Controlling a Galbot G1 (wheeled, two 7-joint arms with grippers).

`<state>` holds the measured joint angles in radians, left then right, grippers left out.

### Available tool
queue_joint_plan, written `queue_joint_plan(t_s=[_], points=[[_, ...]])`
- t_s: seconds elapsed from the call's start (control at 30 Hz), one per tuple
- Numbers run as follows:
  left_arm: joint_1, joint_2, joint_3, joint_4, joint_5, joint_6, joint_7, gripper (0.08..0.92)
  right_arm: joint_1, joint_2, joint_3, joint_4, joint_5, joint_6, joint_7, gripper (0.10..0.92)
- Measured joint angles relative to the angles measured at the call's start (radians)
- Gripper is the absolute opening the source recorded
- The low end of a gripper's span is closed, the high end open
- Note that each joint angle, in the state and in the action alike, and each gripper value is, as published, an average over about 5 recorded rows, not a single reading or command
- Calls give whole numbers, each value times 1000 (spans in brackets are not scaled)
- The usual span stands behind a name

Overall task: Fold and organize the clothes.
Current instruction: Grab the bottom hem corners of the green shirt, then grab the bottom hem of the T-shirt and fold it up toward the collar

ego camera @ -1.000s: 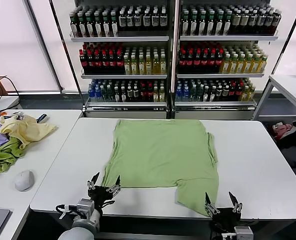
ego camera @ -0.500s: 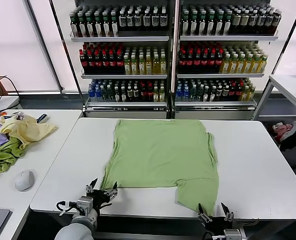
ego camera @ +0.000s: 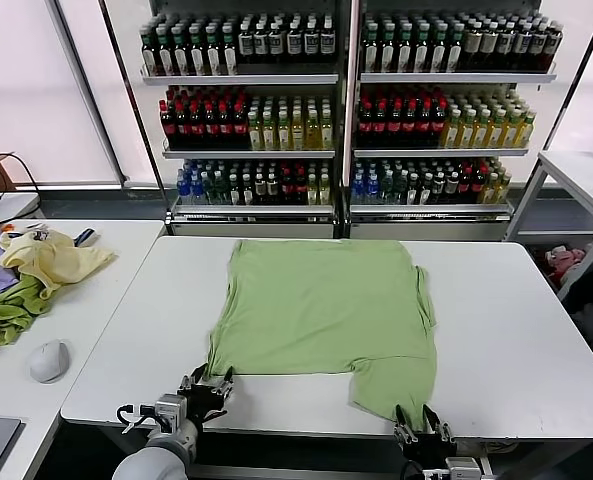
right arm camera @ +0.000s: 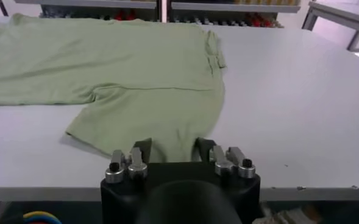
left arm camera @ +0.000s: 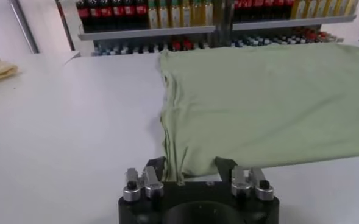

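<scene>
The light green polo shirt [ego camera: 326, 310] lies spread flat on the white table [ego camera: 516, 330], its print hidden. My left gripper [ego camera: 208, 385] is open at the table's near edge, and the shirt's near left corner [left arm camera: 185, 164] lies between its fingers [left arm camera: 156, 167]. My right gripper [ego camera: 423, 428] is open at the near edge too, with the shirt's near right flap [right arm camera: 167, 131] between its fingers [right arm camera: 203, 148]. Neither gripper is closed on the cloth.
A side table [ego camera: 86, 300] on the left holds a pale yellow garment [ego camera: 51, 258], darker green and purple cloths [ego camera: 1, 310] and a mouse [ego camera: 48, 360]. Bottle shelves [ego camera: 346, 110] stand behind. Another table [ego camera: 581, 170] is at the far right.
Both grippers have sunk lower at the table's near edge. The right one has also shifted left, coming to the shirt's near flap. The shirt has not moved.
</scene>
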<state>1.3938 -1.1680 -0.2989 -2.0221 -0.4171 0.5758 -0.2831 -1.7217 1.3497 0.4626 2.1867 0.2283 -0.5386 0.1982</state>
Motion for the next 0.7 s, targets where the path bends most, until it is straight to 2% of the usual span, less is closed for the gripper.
queue_joint_plan(t_s=[0.37, 0.5, 0.7], points=[[12, 7, -14, -16, -23, 4, 3, 117, 22, -26, 35, 13, 51, 20, -40, 171], [15, 12, -23, -41, -31, 6, 11, 95, 34, -40, 55, 31, 73, 44, -59, 128], [0, 32, -35, -80, -42, -7, 28, 94, 81, -72, 98, 49, 127, 83, -66, 127]])
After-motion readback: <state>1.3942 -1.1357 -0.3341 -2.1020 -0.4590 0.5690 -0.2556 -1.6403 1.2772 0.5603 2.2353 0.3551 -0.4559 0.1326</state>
